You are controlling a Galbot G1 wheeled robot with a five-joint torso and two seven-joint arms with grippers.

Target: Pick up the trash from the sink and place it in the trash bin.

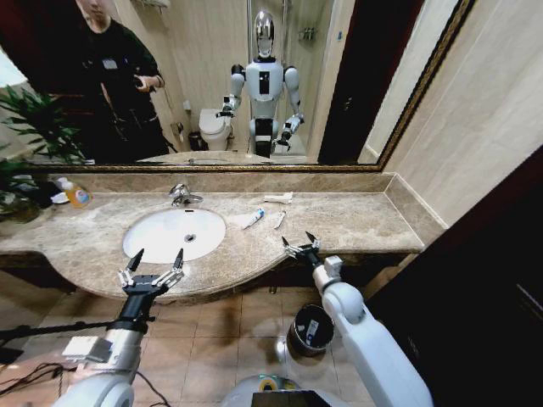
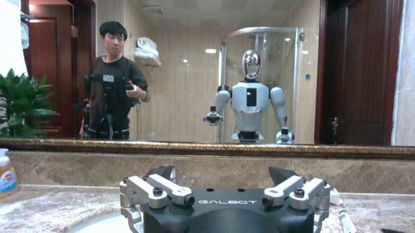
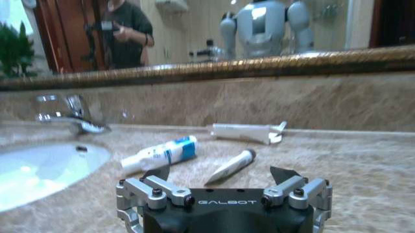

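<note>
The trash lies on the marble countertop (image 1: 356, 222) to the right of the white sink (image 1: 174, 233), not in the basin: a white tube with a blue end (image 1: 253, 219) (image 3: 159, 155), a slim white tube (image 1: 279, 220) (image 3: 230, 166) and a white packet (image 1: 278, 197) (image 3: 243, 132) near the back wall. My right gripper (image 1: 299, 240) (image 3: 220, 174) hovers open at the counter's front edge, just short of the tubes. In front of the basin, my left gripper (image 1: 158, 256) (image 2: 222, 172) is open and holds nothing. The black trash bin (image 1: 310, 331) stands on the floor below my right arm.
A chrome faucet (image 1: 181, 195) (image 3: 68, 114) stands behind the basin. An orange soap bottle (image 1: 76, 195) (image 2: 7, 177) and a green plant (image 1: 25, 161) sit at the counter's left end. The mirror runs along the back; a dark wooden wall (image 1: 475, 280) closes the right side.
</note>
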